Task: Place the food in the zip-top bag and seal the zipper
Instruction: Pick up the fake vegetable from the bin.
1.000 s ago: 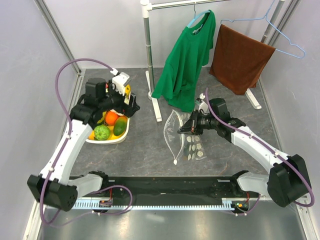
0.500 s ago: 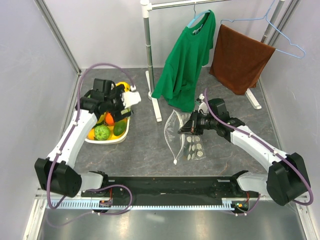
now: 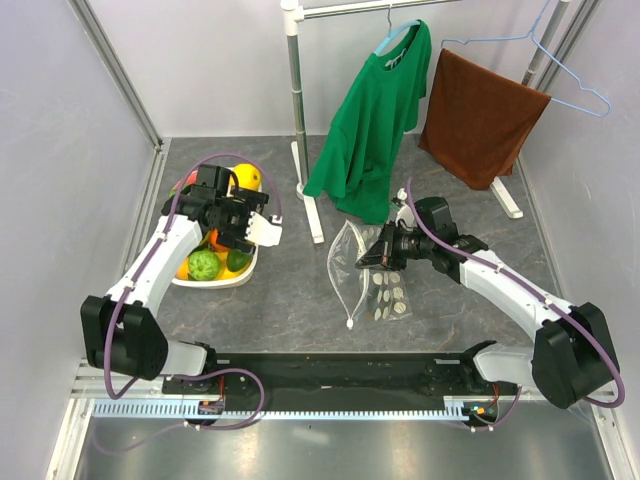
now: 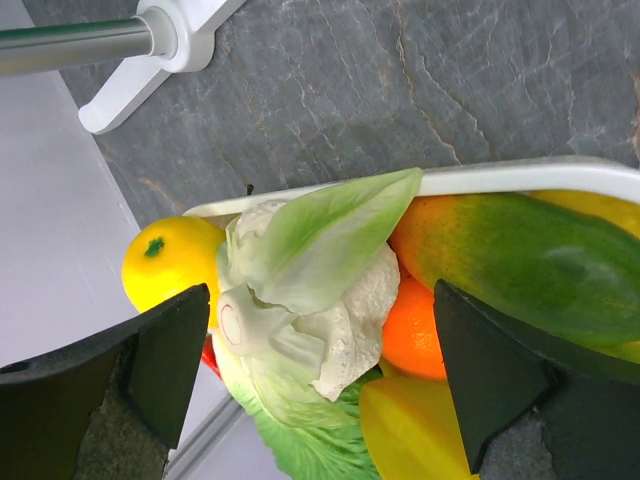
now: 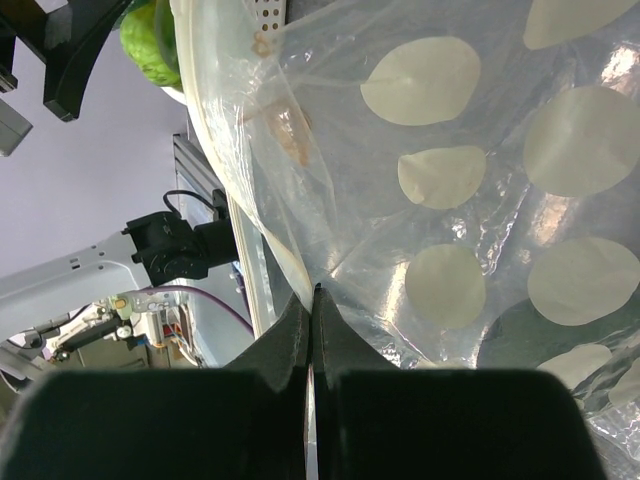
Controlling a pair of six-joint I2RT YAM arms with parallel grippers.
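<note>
My left tool (image 4: 320,350) gapes over the cauliflower (image 4: 310,300); my right tool (image 5: 313,300) is pinched tight on the zip-top bag (image 5: 480,200)

The cauliflower lies directly between my left fingers, in the white tray (image 4: 520,172), with a loose leaf uppermost; if I close high I judge I catch only that leaf and the head slips out; the lemon (image 4: 160,265) crowds my left finger and the orange (image 4: 420,335) and green-and-orange fruit (image 4: 520,260) crowd my right, so a crooked descent could jam on them or drag the tray across the counter (image 4: 450,80); my right tool holds thin film at the bag's edge beside the zipper (image 5: 222,190), the rest sagging below; the film may slide free, and I cannot tell whether the mouth gapes enough to take a cauliflower.
</note>
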